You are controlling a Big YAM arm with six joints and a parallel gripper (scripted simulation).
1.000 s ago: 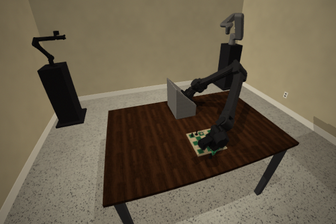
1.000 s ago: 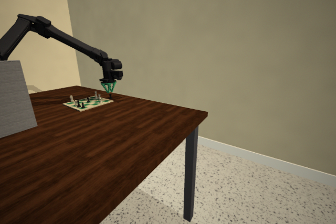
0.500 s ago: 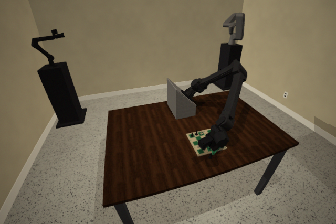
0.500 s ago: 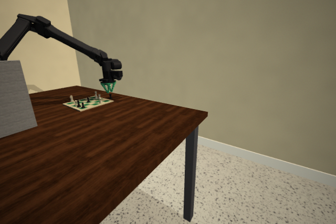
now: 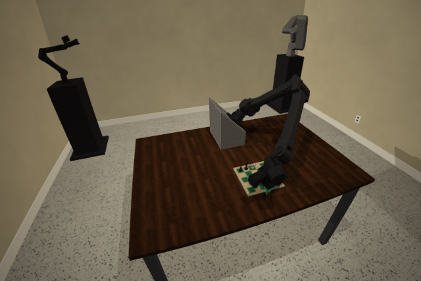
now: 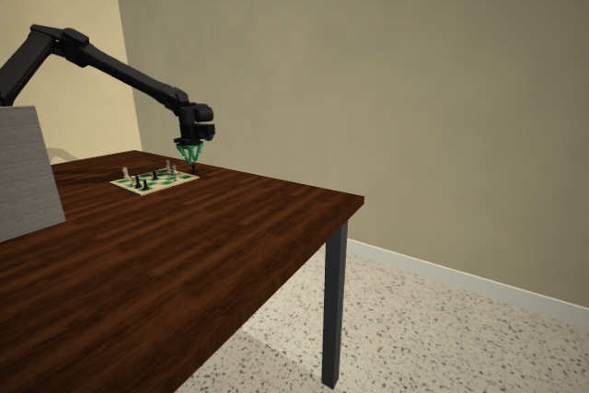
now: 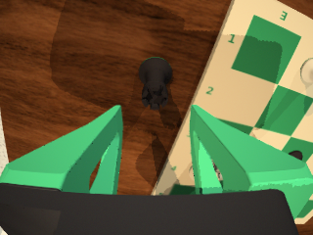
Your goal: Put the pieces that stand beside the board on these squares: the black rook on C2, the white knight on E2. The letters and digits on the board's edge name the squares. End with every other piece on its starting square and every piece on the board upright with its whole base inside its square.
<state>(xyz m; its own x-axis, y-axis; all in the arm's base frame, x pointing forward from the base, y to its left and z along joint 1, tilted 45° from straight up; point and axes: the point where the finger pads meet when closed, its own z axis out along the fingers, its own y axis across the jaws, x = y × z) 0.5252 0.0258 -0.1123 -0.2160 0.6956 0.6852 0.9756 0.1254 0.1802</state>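
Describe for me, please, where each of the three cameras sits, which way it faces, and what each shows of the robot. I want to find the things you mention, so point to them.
Top: above the wooden table point(image 5: 176, 182), looking obliquely down over it; the arm point(image 5: 293, 121) reaches over the chessboard point(image 5: 248, 193).
Exterior: beyond one side, looking across the tabletop; the arm point(image 6: 128, 70) and green jaws show.
Wrist: on the arm's end, facing down past the open jaws to the black rook point(image 7: 155, 73) beside the board.
Exterior and wrist both show the green jaws and that rook point(image 6: 193, 168).

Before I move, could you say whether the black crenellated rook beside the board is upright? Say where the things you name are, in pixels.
Upright: the rook point(image 5: 264, 195) point(image 6: 193, 169) point(image 7: 156, 80) stands on its base.
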